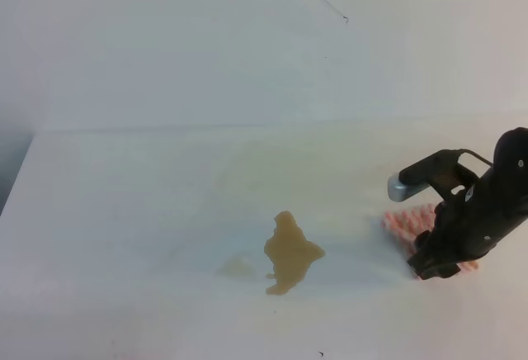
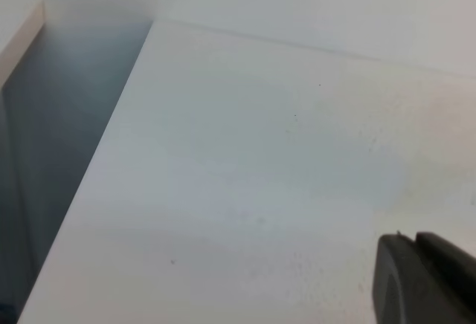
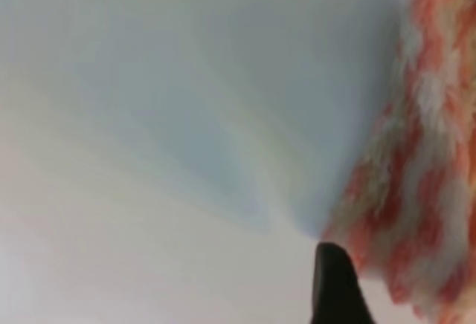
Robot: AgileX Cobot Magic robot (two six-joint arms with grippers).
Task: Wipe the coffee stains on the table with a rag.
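Note:
A tan-brown coffee stain [image 1: 290,262] lies on the white table [image 1: 165,195] near the front middle, with a fainter beige smear [image 1: 237,267] just left of it. At the right, the pink-and-white zigzag rag [image 1: 408,221] lies flat, mostly covered by my black right arm. My right gripper [image 1: 431,267] points down onto the rag's near edge. In the right wrist view one dark fingertip [image 3: 335,287] stands at the left edge of the rag [image 3: 424,153]; the other finger is out of frame. A dark corner of my left gripper [image 2: 428,283] shows above bare table.
A plain pale wall rises behind the table. The table's left edge [image 1: 16,178] drops to a dark gap [image 2: 67,116] shown in the left wrist view. A silver-grey camera block [image 1: 408,188] sticks out from the right wrist.

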